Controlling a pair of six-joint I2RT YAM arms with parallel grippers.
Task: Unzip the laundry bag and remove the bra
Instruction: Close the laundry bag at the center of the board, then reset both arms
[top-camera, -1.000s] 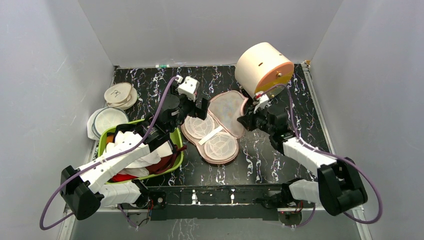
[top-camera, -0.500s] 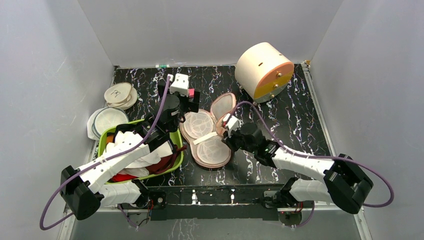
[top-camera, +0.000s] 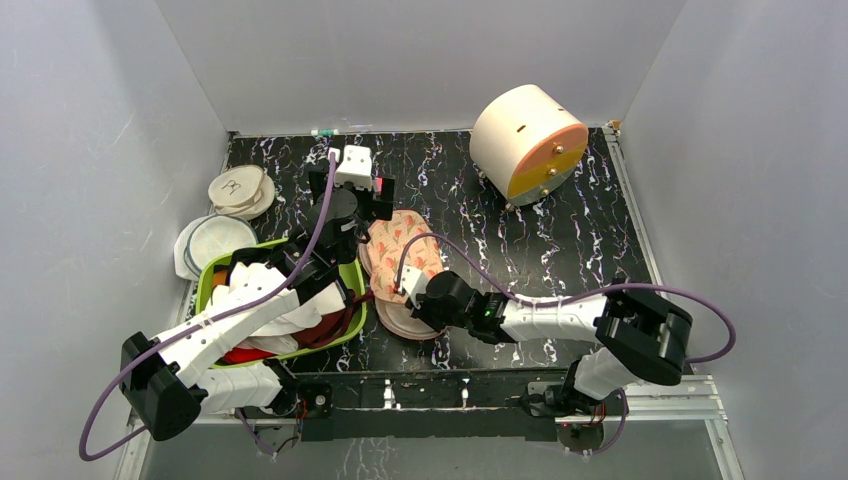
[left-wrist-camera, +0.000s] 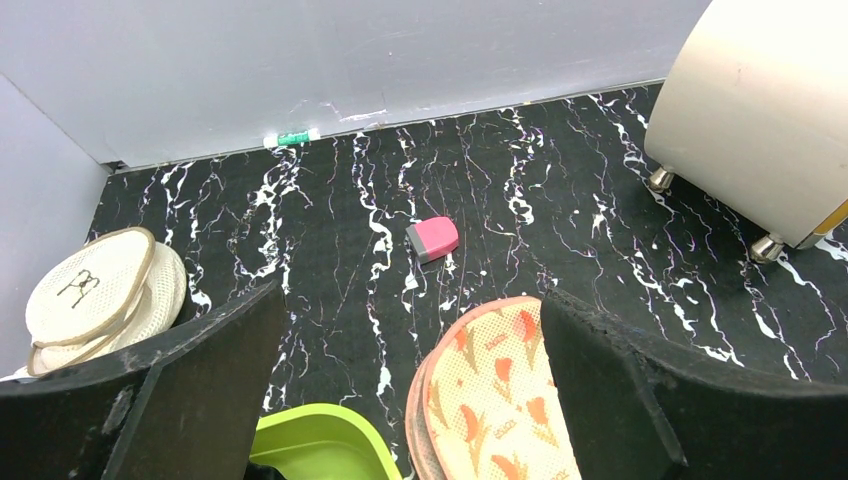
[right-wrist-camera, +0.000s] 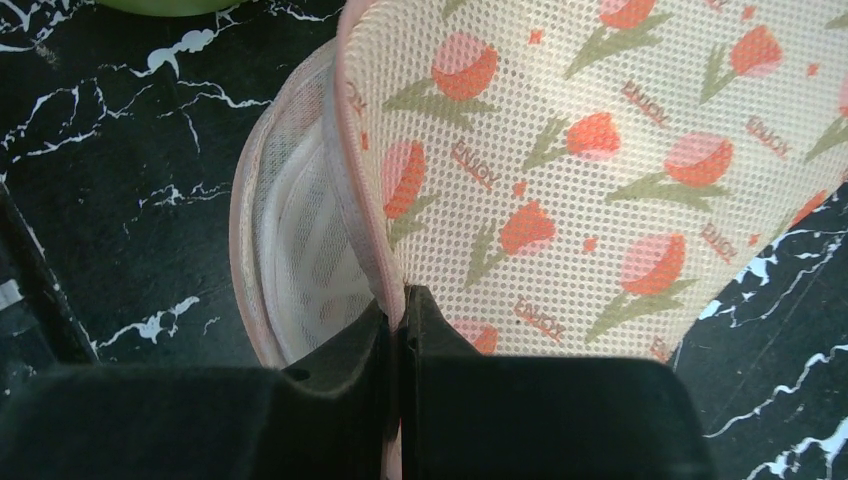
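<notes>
The laundry bag (top-camera: 402, 245) lies mid-table, just right of the basin, with its printed peach flap folded over the lower half. My right gripper (top-camera: 410, 290) is at its near end, shut on the flap's pink zipper edge (right-wrist-camera: 398, 300). In the right wrist view the flap (right-wrist-camera: 600, 150) is lifted a little, and a white inside surface (right-wrist-camera: 300, 240) shows in the gap. I cannot tell whether that is the bra or the lining; the bra is otherwise hidden. My left gripper (top-camera: 362, 203) hovers over the bag's far end (left-wrist-camera: 495, 390), wide open (left-wrist-camera: 410, 400) and empty.
A lime-green basin (top-camera: 354, 278) holding white and dark red garments sits left of the bag. A small pink block (left-wrist-camera: 433, 238) lies behind the bag. A cream drum with an orange face (top-camera: 525, 140) stands at the back right. Round mesh pouches (top-camera: 238, 190) lie at the far left.
My right gripper has swung the bag's open flap from the right over to the left, covering the white cups. The right arm moved left and nearer. The left gripper drew back slightly.
</notes>
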